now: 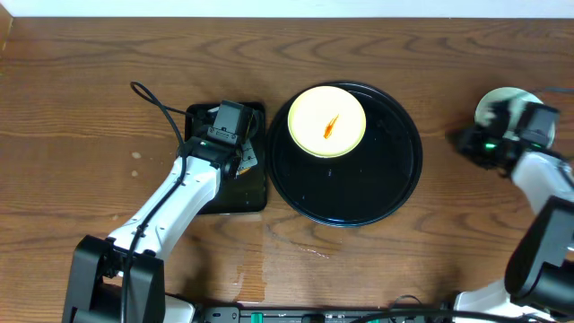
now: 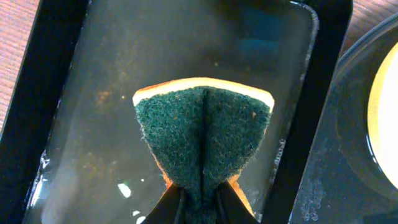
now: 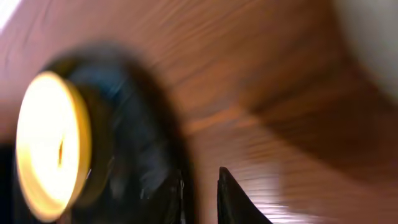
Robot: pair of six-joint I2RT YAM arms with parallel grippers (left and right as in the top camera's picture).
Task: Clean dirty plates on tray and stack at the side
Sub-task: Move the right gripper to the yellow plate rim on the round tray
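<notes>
Well, the left jaws are clamped on a green and yellow sponge [image 2: 204, 130]. It sticks out ahead of them over the wet small black tray [image 2: 323, 93]. The yellow plate [image 1: 326, 121] with its orange smear [image 1: 330, 126] sits in the round black tray [image 1: 359, 193], off to the right of those jaws and not touching them.

The right jaws are a little apart with nothing between them. A pale plate [image 1: 499, 100] rests on the bench [image 1: 90, 90] just beside them, and the yellow plate is well ahead of them.

The sponge is pinched only at its back end and folds in the middle, so a hard rub could pull it out or make it flop. The yellow plate lies loose on a shiny tray, so a push from the sponge may slide it to the rim unless something holds it. The sponge may also drip on the bench on the way over.
</notes>
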